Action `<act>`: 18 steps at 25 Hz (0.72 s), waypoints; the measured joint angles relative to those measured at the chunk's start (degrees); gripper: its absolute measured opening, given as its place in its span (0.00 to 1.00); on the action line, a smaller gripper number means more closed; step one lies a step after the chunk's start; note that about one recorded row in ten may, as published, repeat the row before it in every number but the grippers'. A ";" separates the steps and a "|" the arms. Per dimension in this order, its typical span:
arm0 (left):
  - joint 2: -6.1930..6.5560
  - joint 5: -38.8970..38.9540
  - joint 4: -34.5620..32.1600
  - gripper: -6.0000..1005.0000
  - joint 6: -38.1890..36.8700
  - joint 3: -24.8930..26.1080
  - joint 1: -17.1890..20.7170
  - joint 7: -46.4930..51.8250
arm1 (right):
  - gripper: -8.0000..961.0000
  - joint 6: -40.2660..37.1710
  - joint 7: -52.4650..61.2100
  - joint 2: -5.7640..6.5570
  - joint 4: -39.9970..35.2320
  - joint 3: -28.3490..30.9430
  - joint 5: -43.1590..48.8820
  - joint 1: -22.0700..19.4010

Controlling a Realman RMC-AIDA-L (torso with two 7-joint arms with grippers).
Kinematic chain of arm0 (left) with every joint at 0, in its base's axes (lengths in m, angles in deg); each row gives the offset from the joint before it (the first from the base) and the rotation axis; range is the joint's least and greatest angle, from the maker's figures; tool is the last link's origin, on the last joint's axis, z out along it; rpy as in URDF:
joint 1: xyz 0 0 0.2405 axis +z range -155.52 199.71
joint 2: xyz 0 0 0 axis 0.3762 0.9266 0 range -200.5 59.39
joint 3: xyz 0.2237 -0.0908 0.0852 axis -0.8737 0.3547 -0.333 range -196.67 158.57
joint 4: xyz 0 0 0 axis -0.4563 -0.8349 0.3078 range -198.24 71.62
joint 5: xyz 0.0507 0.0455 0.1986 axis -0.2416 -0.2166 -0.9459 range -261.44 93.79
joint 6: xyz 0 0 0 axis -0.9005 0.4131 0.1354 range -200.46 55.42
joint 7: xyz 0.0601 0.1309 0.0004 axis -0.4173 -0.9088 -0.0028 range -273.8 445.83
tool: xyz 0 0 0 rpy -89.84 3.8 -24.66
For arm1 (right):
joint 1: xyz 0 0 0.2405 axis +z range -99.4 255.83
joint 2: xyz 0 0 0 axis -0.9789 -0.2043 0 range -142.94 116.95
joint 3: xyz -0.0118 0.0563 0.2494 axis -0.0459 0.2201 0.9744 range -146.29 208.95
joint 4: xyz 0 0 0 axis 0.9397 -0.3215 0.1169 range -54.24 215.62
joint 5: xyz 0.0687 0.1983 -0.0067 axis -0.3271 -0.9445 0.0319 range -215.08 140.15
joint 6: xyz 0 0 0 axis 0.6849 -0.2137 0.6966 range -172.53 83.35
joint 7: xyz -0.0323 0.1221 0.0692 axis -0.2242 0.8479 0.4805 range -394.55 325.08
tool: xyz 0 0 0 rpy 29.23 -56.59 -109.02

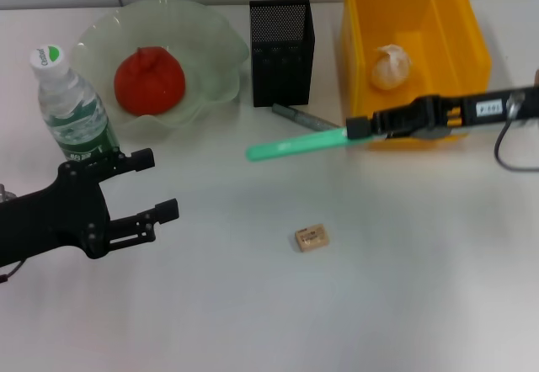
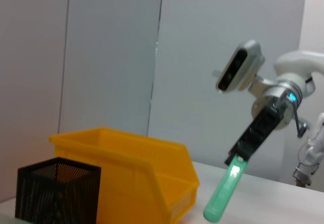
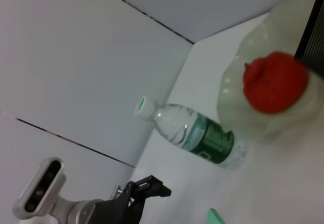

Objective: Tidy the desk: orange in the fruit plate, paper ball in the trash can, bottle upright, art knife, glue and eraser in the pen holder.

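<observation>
The orange (image 1: 149, 79) lies in the pale green fruit plate (image 1: 210, 44) at the back left. Just in front of the plate the bottle (image 1: 74, 107) stands upright. In the yellow trash can (image 1: 472, 48) rests the paper ball (image 1: 391, 66). My right gripper (image 1: 358, 126) is shut on a long green glue stick (image 1: 295, 146), held level above the table in front of the black mesh pen holder (image 1: 282, 52). A grey art knife (image 1: 305, 118) lies at the holder's foot. The eraser (image 1: 311, 237) lies mid-table. My left gripper (image 1: 160, 184) hovers open, in front of the bottle.
The right arm's black cable (image 1: 505, 155) loops over the table at the right edge. In the left wrist view the trash can (image 2: 136, 173) stands beside the pen holder (image 2: 55, 193), with the glue stick (image 2: 225, 193) slanting down from the right gripper (image 2: 243, 155).
</observation>
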 joint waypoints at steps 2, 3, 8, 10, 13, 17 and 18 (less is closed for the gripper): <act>-0.20 0.03 0.53 0.80 0.62 0.01 0.07 -0.11 | 0.18 -1.11 1.91 0.62 -2.47 -0.01 1.15 1.23; -0.35 0.02 0.67 0.80 0.96 0.01 0.13 -0.13 | 0.18 -1.73 2.89 0.92 -3.68 0.05 1.86 1.96; -1.29 -0.05 0.81 0.80 2.43 0.05 0.64 -0.63 | 0.18 -3.76 7.64 2.15 -10.07 0.25 5.54 5.34; -1.61 -0.06 0.82 0.80 2.84 0.07 0.79 -0.91 | 0.18 -4.33 9.77 2.52 -12.72 0.31 7.86 6.72; -1.83 -0.06 0.82 0.80 3.49 -0.01 0.82 -0.97 | 0.18 -5.48 12.13 3.13 -16.01 0.48 11.06 9.05; -2.06 -0.04 0.81 0.80 4.31 0.04 0.82 -0.98 | 0.18 -6.99 14.02 3.70 -18.69 0.53 14.18 11.96; -2.24 -0.03 0.81 0.80 4.48 0.04 0.81 -0.99 | 0.18 -7.28 14.26 3.74 -18.98 0.51 14.80 12.52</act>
